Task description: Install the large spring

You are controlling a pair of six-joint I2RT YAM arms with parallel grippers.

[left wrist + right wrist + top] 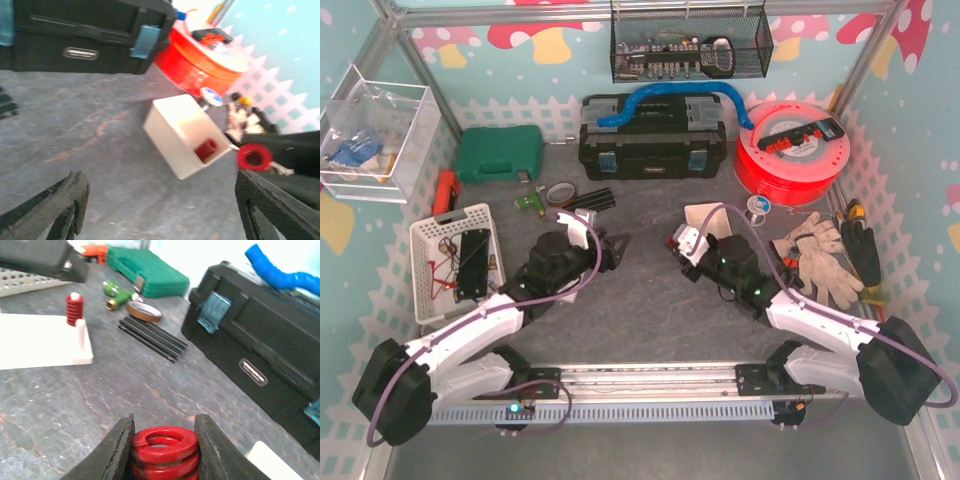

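Observation:
My right gripper [162, 440] is shut on the large red spring [162, 450], which stands upright between the jaws, well above the grey table. In the left wrist view the same spring [254, 156] shows end-on at the right gripper's black tips. A white base plate [40, 340] lies ahead on the left, with a small red spring [74, 309] on a post at its corner. A tilted white box [182, 132] holds another small red spring [206, 148]. My left gripper [618, 250] is open wide and empty, facing the right gripper [672, 242].
A black toolbox [650, 140] with a blue hose stands at the back, with a red filament spool [790, 150] to its right and a green case [498, 152] to its left. A tape roll [560, 192], black strips [152, 335], work gloves [815, 255] and a white basket [455, 260] lie around.

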